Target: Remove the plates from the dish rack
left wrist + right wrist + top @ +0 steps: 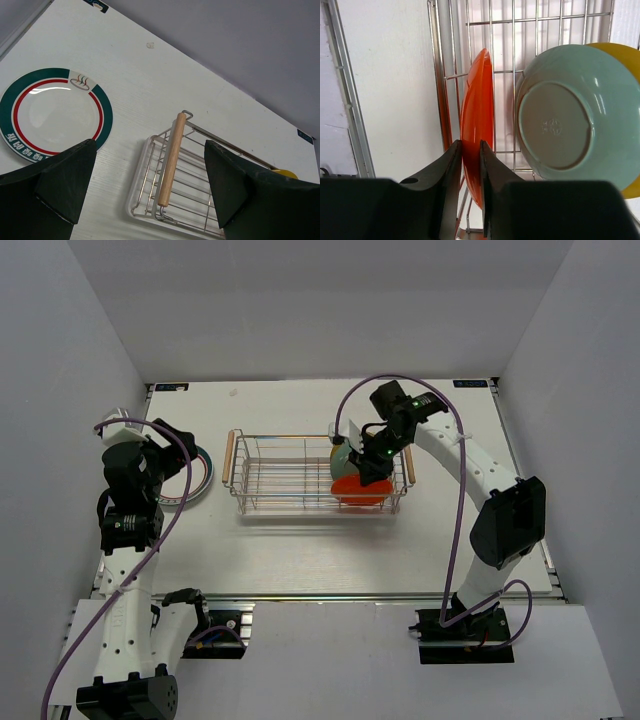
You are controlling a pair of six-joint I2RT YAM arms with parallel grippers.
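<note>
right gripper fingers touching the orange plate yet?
Touching. The right wrist view shows both fingers of the right gripper pressed against opposite faces of the orange plate at its rim, no gap visible.

Pairs white perforated links (pixel 118 635) with black joint housings (pixel 508 522), trails looping purple cables (pixel 455 530), glows with small green lights (pixel 415 402), and ends in matte black, wedge-shaped claw fingers (pixel 240 185).

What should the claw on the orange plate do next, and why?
Probably lift the orange plate straight up out of the dish rack. The right claw looks closed on its rim, the plate stands on edge between the wires, and the teal plate sits close beside it, so a straight lift seems least likely to bump anything.
</note>
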